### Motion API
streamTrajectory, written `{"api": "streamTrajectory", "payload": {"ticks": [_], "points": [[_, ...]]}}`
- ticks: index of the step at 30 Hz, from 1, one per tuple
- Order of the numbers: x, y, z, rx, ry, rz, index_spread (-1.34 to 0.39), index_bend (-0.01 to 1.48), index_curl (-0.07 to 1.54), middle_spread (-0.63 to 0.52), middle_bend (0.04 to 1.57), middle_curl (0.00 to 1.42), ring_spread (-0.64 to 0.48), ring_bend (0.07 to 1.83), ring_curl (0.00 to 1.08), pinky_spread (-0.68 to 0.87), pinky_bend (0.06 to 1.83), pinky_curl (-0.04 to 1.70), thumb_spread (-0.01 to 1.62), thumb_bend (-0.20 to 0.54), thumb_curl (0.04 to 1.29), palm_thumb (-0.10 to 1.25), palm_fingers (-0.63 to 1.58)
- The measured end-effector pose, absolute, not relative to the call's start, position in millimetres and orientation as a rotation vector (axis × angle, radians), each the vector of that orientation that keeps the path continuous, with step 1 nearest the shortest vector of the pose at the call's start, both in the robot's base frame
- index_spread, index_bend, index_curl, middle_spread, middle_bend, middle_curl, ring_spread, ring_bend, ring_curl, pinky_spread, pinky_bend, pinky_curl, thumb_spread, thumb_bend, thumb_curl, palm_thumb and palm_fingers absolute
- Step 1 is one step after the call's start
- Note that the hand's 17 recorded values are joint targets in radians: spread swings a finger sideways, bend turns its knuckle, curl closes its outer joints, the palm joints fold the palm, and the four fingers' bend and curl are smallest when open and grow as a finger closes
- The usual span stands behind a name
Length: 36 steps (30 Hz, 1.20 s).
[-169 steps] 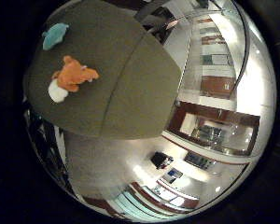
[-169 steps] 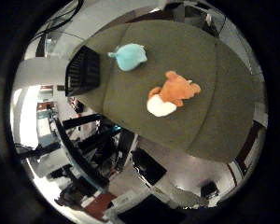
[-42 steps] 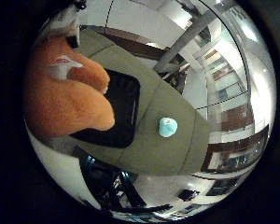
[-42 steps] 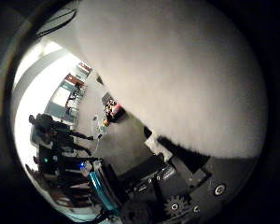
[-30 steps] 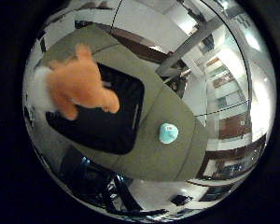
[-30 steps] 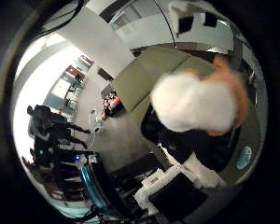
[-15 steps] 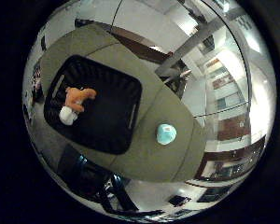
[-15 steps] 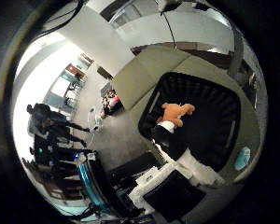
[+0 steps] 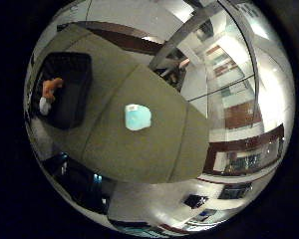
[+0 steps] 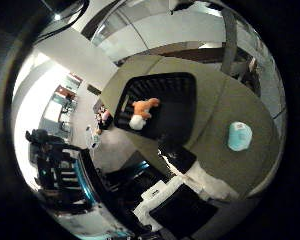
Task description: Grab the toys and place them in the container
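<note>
The hand's fingers are out of sight, so its state cannot be told. Below the palm, a pale teal soft toy is seen on the olive-green worktop. Farther off, an orange-and-white plush animal lies inside the black slatted container.

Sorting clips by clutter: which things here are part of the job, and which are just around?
Job:
orange toy, in the bin
teal toy, on the table
black bin

Just around:
table
</note>
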State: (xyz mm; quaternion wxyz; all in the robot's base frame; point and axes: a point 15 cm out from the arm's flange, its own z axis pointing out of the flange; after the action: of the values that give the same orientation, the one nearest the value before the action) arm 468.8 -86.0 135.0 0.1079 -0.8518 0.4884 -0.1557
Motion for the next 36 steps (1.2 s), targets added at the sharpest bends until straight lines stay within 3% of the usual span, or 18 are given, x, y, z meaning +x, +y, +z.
{"api": "streamTrajectory", "payload": {"ticks": [13, 36], "points": [[511.6, -168.3, 58.0, -2.539, 1.548, -0.369, -0.42, 0.17, 0.31, -0.04, 0.19, 0.3, 0.1, 0.33, 0.25, 0.3, 0.54, 0.12, 1.11, -0.022, 0.34, 0.6, 0.17], [588.7, -229.0, -94.4, -2.588, 1.571, -0.294, -0.43, 0.18, 0.31, -0.02, 0.19, 0.3, 0.11, 0.32, 0.25, 0.32, 0.57, 0.08, 1.09, -0.025, 0.33, 0.57, 0.16]]}}
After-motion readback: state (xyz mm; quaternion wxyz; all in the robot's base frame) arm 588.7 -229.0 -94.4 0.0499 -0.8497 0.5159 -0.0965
